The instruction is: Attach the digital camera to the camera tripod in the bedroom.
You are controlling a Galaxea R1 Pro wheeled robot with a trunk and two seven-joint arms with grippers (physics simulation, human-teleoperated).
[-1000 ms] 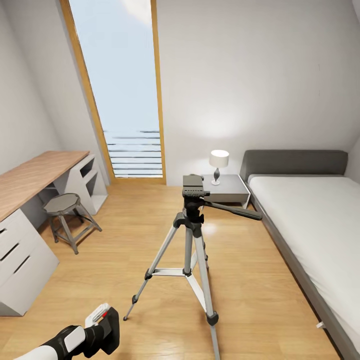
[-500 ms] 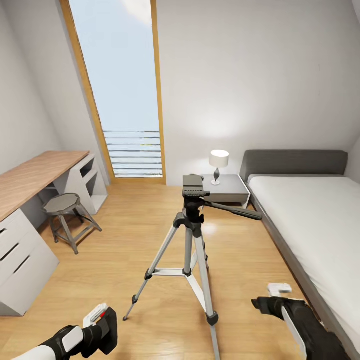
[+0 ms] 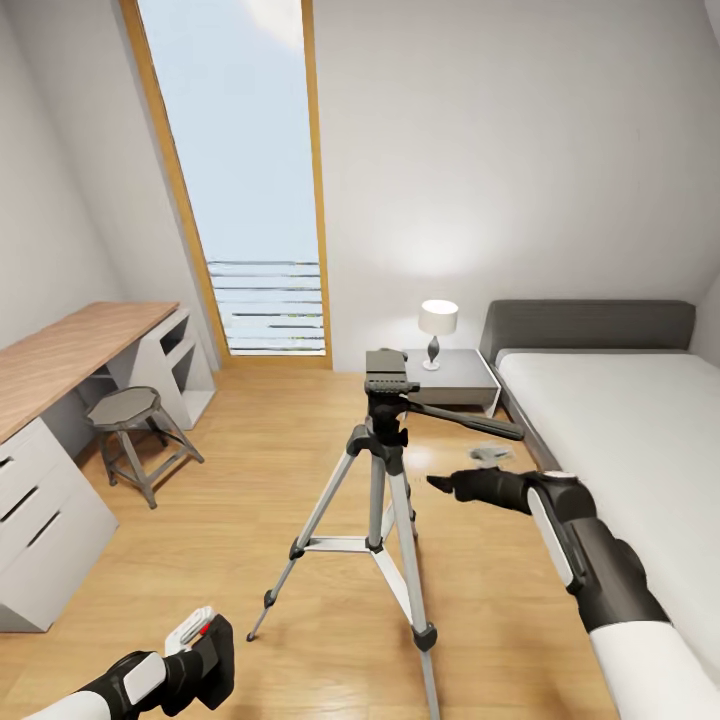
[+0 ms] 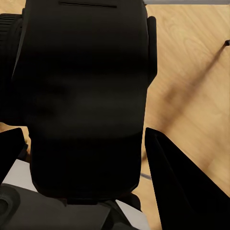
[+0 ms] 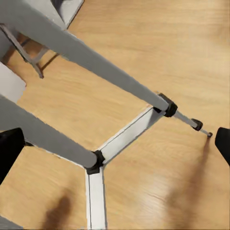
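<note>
The camera tripod [image 3: 378,470] stands mid-room on the wood floor of the bedroom. Its black head [image 3: 386,380] is bare on top, and its pan handle [image 3: 470,423] points right. In the right wrist view the silver tripod legs [image 5: 96,62] and their brace cross close by. My right gripper [image 3: 445,484] is open, just right of the upper legs and below the handle, its fingertips [image 5: 9,148] wide apart. At the bottom left my left gripper [image 3: 205,652] is shut on the black digital camera [image 3: 222,655]. The camera's body [image 4: 81,91] sits between the fingers [image 4: 184,189].
A wooden desk [image 3: 60,355] with white drawers runs along the left wall, and a round stool [image 3: 125,410] stands beside it. A low grey bed [image 3: 620,420] lies at the right. A nightstand [image 3: 455,375] with a lamp [image 3: 437,325] stands behind the tripod, and a tall window [image 3: 250,170] is at the back.
My right arm has come into view from the bottom right and risen forward to the tripod's upper legs. The left arm with the camera has stayed put.
</note>
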